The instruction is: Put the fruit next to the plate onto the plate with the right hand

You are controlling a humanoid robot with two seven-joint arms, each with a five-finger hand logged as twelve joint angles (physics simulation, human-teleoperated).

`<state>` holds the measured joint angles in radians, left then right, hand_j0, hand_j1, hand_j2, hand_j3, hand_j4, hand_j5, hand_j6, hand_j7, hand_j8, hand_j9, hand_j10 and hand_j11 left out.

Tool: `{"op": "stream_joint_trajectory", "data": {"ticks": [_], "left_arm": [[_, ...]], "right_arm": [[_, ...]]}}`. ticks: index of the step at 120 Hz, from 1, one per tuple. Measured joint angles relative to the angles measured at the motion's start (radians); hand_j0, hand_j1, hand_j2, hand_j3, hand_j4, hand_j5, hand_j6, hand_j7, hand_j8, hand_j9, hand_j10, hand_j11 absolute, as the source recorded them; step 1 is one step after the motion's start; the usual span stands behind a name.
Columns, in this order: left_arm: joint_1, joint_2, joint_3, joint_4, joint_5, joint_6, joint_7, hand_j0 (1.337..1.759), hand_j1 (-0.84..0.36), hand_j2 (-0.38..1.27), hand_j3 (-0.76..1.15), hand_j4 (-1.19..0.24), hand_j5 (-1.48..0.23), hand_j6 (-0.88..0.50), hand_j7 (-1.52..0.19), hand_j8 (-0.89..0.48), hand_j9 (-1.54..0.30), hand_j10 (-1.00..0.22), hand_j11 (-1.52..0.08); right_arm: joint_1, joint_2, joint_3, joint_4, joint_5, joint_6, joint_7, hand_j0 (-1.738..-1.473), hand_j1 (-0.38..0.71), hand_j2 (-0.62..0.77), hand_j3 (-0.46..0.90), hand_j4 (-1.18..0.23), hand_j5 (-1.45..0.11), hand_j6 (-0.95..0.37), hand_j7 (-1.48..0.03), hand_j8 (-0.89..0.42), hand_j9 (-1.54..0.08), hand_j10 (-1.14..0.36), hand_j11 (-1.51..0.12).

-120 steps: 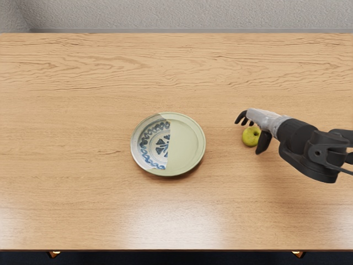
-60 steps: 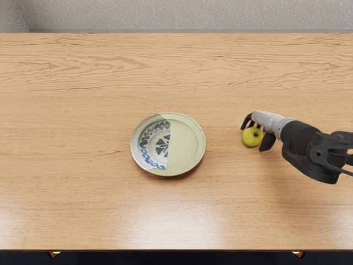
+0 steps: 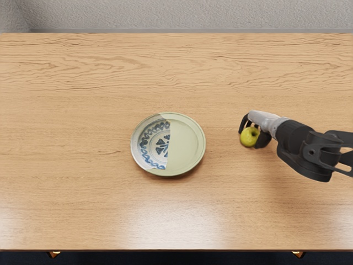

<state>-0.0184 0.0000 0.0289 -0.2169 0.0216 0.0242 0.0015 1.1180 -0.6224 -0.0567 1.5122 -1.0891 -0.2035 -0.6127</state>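
A strip of bare wood was left between the round pale-green plate with a blue-patterned half [image 3: 188, 144] and the small yellow-green round fruit [image 3: 249, 136], which was enclosed by the curled fingers of the right hand [image 3: 262, 122]. The light wooden table [image 3: 83, 83] lay uncovered all around the plate, so its rim could be reached from the right unhindered.

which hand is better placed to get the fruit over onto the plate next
Right. The right hand has its fingers curled around the yellow-green fruit beside the plate, so it likely only needs to lift and carry it across. The left arm is not in view.
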Motion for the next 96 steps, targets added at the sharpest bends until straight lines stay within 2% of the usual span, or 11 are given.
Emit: {"op": "stream_joint_trajectory", "data": {"ticks": [7, 19, 56, 82, 96], "left_arm": [[0.0, 0.0, 0.0, 0.0, 0.0, 0.0, 0.0, 1.658, 0.35, 0.0, 0.0, 0.0, 0.0, 0.0, 0.0, 0.0, 0.0, 0.0, 0.0], [0.0, 0.0, 0.0, 0.0, 0.0, 0.0, 0.0, 1.658, 0.35, 0.0, 0.0, 0.0, 0.0, 0.0, 0.0, 0.0, 0.0, 0.0, 0.0], [0.0, 0.0, 0.0, 0.0, 0.0, 0.0, 0.0, 1.658, 0.35, 0.0, 0.0, 0.0, 0.0, 0.0, 0.0, 0.0, 0.0, 0.0, 0.0], [0.0, 0.0, 0.0, 0.0, 0.0, 0.0, 0.0, 1.658, 0.35, 0.0, 0.0, 0.0, 0.0, 0.0, 0.0, 0.0, 0.0, 0.0, 0.0], [0.0, 0.0, 0.0, 0.0, 0.0, 0.0, 0.0, 1.658, 0.35, 0.0, 0.0, 0.0, 0.0, 0.0, 0.0, 0.0, 0.0, 0.0, 0.0]], "right_arm": [[0.0, 0.001, 0.01, -0.001, 0.003, 0.001, 0.001, -1.65, 0.27, 0.09, 0.0, -0.56, -0.81, -0.39, -0.79, -0.46, -0.8, -0.61, -0.8], [0.0, 0.002, 0.024, -0.002, 0.007, 0.002, 0.001, -1.651, 0.27, 0.15, 0.0, -0.57, -0.86, -0.39, -0.84, -0.46, -0.85, -0.64, -0.85], [0.0, 0.015, 0.122, 0.002, 0.011, 0.005, 0.001, -1.653, 0.27, 0.18, 0.0, -0.55, -0.95, -0.36, -0.91, -0.42, -0.92, -0.7, -0.92], [0.0, 0.066, 0.2, 0.006, 0.012, 0.01, 0.001, -1.655, 0.28, 0.23, 0.0, -0.55, -0.98, -0.34, -0.93, -0.41, -0.95, -0.7, -0.95], [0.0, 0.127, 0.223, 0.006, 0.013, 0.011, 0.001, -1.655, 0.29, 0.24, 0.0, -0.55, -0.98, -0.34, -0.93, -0.41, -0.96, -0.7, -0.96]]}}
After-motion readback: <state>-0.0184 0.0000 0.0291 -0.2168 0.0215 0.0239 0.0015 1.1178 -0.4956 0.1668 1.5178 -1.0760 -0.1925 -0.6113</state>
